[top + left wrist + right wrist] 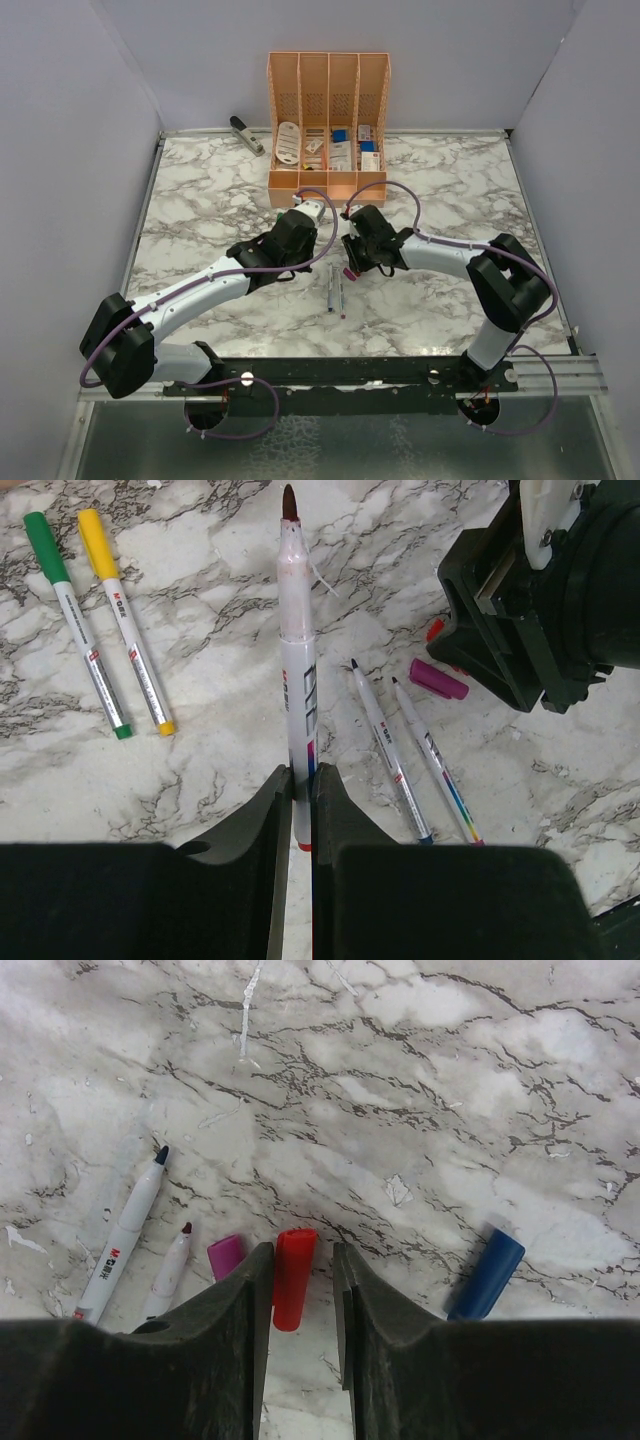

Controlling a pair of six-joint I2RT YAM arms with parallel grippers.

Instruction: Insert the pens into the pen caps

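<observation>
With the left gripper [298,777] clamped on the red-tipped pen [296,640], the right gripper [302,1255], jaws apart astride the red cap [293,1285], should pinch it squarely, clear of the purple cap [226,1256] beside it.

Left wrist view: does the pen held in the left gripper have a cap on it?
No, the pen clamped in the left gripper ends in a bare dark red tip with no cap over it.

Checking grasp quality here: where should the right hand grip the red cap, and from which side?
Probably grip the red cap mid-body on its long sides, coming from above: it lies flat, lengthwise between the right hand's open fingers.
</observation>
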